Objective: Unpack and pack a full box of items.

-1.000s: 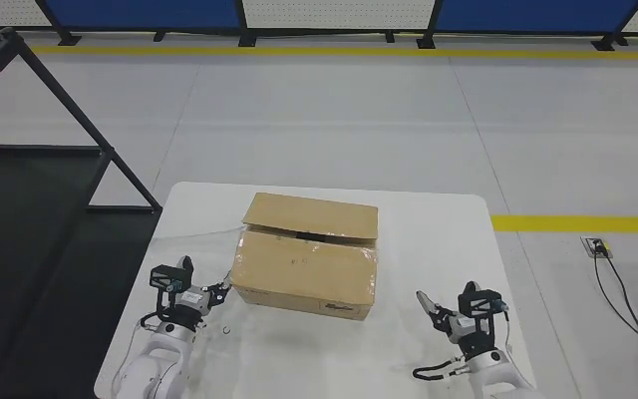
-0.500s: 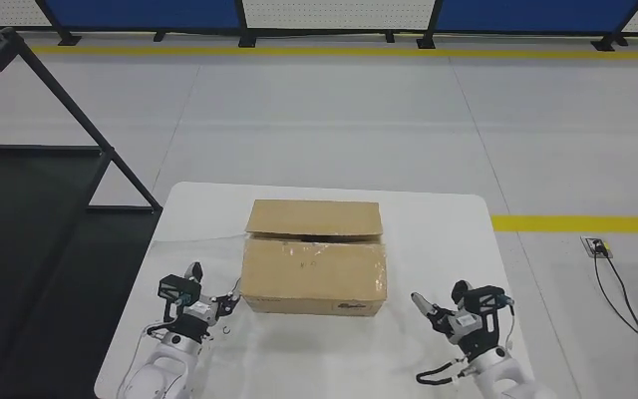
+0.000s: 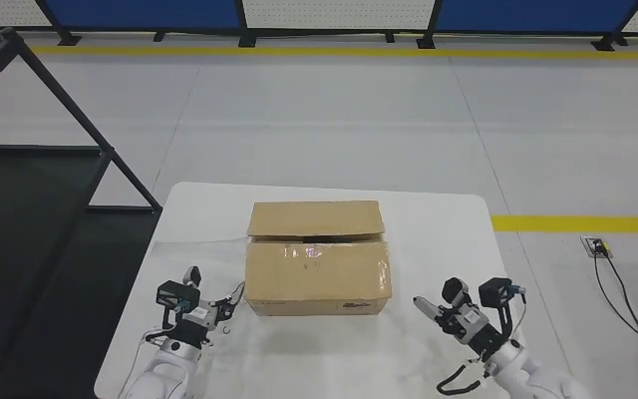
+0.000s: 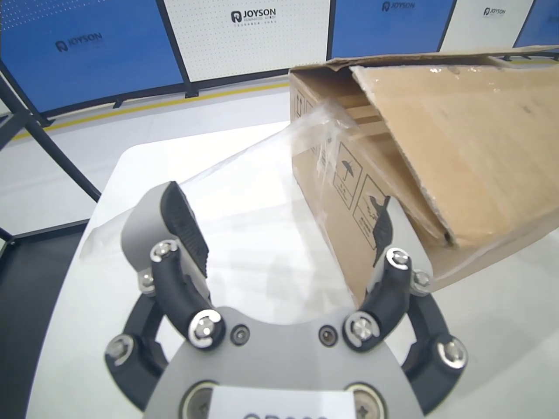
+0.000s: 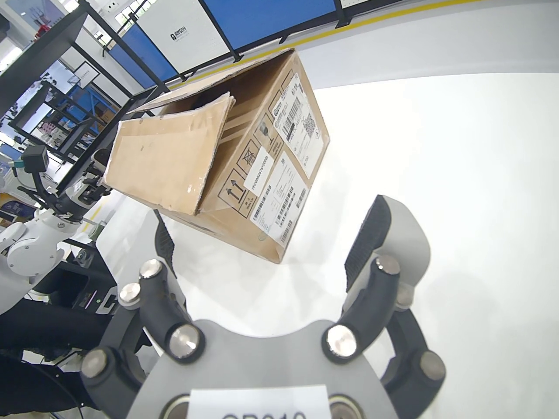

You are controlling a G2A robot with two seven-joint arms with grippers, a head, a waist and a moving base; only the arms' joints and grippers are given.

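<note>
Cardboard box point(image 3: 315, 271) with white barcode labels point(image 5: 301, 130); printed handling symbols point(image 4: 345, 174)

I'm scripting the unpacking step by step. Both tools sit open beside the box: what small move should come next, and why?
Probably bring the right tool to the near flap and pinch its edge to swing it open. The clear tape already hangs loose from the box, the right tool is open and empty, and the flaps leave only a narrow gap.
</note>
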